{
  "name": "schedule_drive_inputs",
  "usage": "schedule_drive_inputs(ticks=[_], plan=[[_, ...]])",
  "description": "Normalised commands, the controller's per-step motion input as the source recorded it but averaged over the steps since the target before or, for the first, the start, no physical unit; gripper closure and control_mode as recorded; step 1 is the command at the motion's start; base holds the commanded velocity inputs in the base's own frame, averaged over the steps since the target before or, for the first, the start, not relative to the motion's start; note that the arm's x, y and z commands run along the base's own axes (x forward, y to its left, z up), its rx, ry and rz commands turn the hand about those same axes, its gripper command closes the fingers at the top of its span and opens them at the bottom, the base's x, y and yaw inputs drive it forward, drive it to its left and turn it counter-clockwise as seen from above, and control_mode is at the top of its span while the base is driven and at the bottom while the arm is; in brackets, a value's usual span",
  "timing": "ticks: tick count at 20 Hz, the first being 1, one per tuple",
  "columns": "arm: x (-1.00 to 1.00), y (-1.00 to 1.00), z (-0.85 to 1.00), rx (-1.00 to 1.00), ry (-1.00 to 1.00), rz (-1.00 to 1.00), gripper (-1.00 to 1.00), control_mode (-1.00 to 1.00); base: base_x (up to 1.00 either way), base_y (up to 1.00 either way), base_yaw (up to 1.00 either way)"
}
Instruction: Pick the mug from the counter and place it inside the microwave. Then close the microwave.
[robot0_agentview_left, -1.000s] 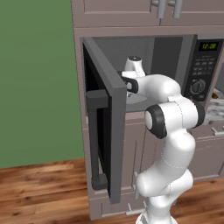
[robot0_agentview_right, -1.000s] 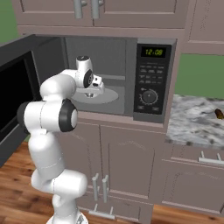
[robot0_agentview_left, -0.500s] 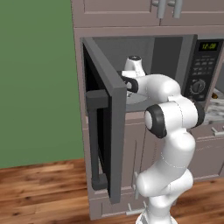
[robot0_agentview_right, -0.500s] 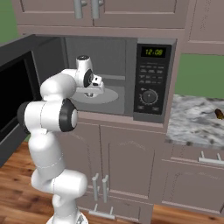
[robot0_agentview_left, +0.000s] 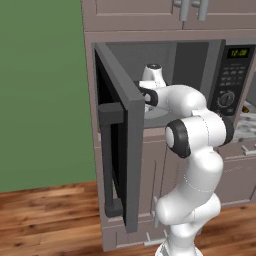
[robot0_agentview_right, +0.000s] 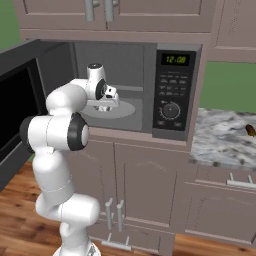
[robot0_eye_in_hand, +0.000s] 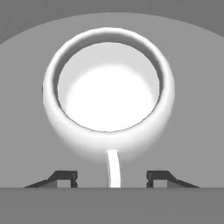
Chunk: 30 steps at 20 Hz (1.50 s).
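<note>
Mug (robot0_eye_in_hand: 109, 98), small squat white ceramic, is seen centre frame on the grey turntable plate (robot0_eye_in_hand: 192, 65) inside the large grey microwave (robot0_agentview_right: 172, 90). End effector (robot0_eye_in_hand: 112, 177) is spread, mug released. Placing judged done; withdrawal, then closing the dark-glass door (robot0_agentview_left: 120, 150), is called for.

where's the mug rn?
Inside the microwave, on its round grey turntable. In the hand view the mug sits upright just ahead of the open pincer, handle between the fingertips.

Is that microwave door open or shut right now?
Open. The door swings wide to the left, and the microwave cavity shows, with the gripper reaching inside over the mug.
</note>
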Motion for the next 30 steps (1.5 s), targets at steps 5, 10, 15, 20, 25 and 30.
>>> schedule_drive_inputs(ticks=[5,10,15,20,25,30], plan=[[-0.17,-0.12,0.00,0.00,0.00,0.00,-1.00,-1.00,0.00,0.00,0.00],[-0.56,-0.31,0.07,0.01,0.00,0.00,-1.00,-1.00,0.00,0.00,0.00],[-0.58,-0.17,0.21,0.03,-0.02,0.00,-1.00,-1.00,0.00,0.00,0.00],[-0.62,-0.01,0.13,0.04,-0.03,0.00,-1.00,-1.00,0.00,0.00,0.00],[-0.76,0.00,0.01,0.05,-0.03,0.00,-1.00,-1.00,0.00,0.00,0.00],[-0.78,0.00,0.00,0.03,-0.02,0.00,-1.00,-1.00,0.00,0.00,0.00]])
